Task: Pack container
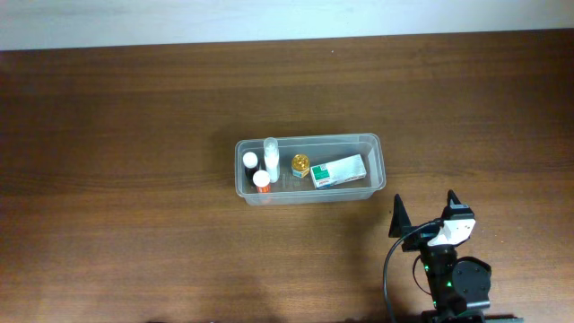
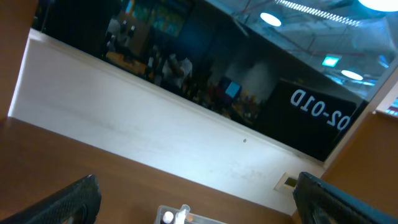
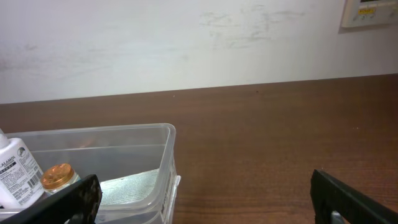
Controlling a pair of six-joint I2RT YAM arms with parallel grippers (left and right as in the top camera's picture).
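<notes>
The container, a clear shallow plastic tub, sits mid-table. Inside it lie two white-capped bottles, a clear bottle, a gold-lidded jar and a white-and-green carton. My right gripper is open and empty, hovering near and to the right of the tub's right end. In the right wrist view the tub's corner sits by the left finger, with the jar and carton visible. My left gripper is open and empty, with the tub far ahead.
Brown wooden tabletop surrounds the tub on all sides. A white wall runs behind the far table edge. The left arm is out of the overhead view.
</notes>
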